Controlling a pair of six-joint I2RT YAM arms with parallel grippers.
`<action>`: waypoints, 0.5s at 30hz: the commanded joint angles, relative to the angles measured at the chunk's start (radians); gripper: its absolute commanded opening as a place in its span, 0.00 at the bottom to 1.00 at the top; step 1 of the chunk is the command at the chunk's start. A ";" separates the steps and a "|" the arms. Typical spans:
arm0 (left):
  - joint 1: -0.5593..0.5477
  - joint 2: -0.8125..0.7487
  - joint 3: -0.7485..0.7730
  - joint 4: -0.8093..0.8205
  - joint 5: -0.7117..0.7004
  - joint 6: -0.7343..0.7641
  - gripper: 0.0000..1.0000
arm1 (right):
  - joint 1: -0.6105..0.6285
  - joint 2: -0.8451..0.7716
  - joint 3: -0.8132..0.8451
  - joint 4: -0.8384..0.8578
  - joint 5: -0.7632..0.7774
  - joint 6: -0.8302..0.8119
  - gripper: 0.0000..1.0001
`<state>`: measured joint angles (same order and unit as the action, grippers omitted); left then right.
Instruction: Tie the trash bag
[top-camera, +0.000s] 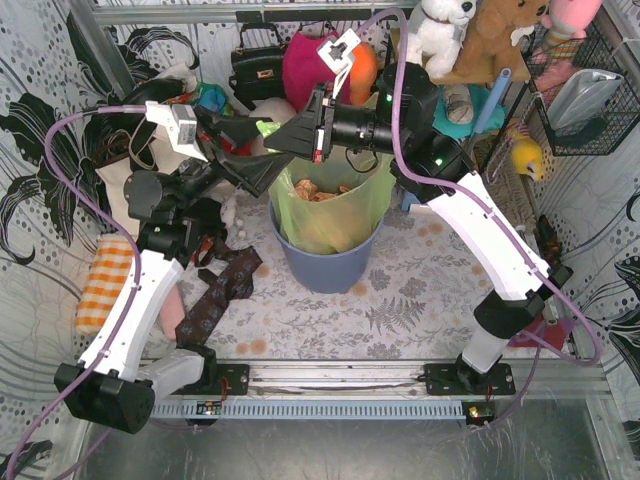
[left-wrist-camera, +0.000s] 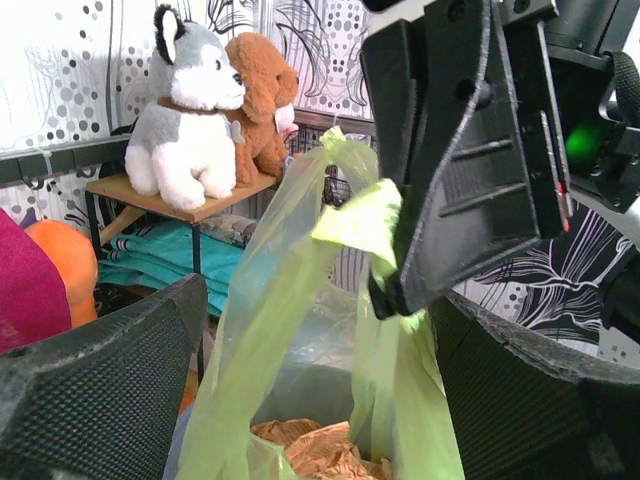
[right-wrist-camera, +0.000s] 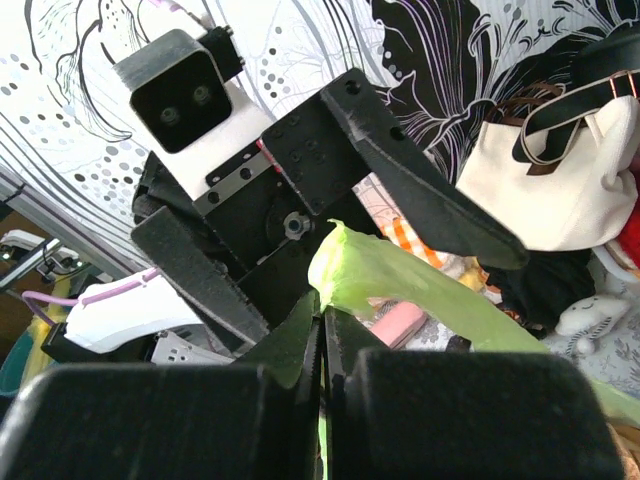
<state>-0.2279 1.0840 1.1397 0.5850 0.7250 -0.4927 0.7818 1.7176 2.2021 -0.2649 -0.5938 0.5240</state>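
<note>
Green plastic: one trash bag, pinched in two right fingers; two left fingers spread apart.

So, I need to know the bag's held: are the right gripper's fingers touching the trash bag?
Touching. The right wrist view shows the right gripper shut, with a strip of the trash bag pinched between its fingers.

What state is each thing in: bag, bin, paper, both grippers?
trash bag, untied, mouth open, lining the bin, one rim strip pulled up.
bin, upright.
crumpled paper, inside the trash bag.
right gripper, shut on the raised strip of the trash bag.
left gripper, open, fingers either side of that strip, not gripping.
</note>
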 joint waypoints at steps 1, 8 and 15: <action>0.005 0.022 0.050 0.137 -0.007 -0.004 1.00 | 0.007 -0.059 -0.026 0.055 -0.031 0.020 0.00; 0.005 0.044 0.061 0.238 0.030 -0.020 1.00 | 0.007 -0.066 0.005 0.055 -0.029 0.021 0.00; 0.005 0.073 0.086 0.310 0.054 -0.040 0.99 | 0.007 -0.030 0.095 0.022 -0.019 0.014 0.00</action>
<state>-0.2279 1.1309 1.1778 0.7643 0.7452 -0.4992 0.7834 1.6814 2.2173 -0.2604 -0.5995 0.5350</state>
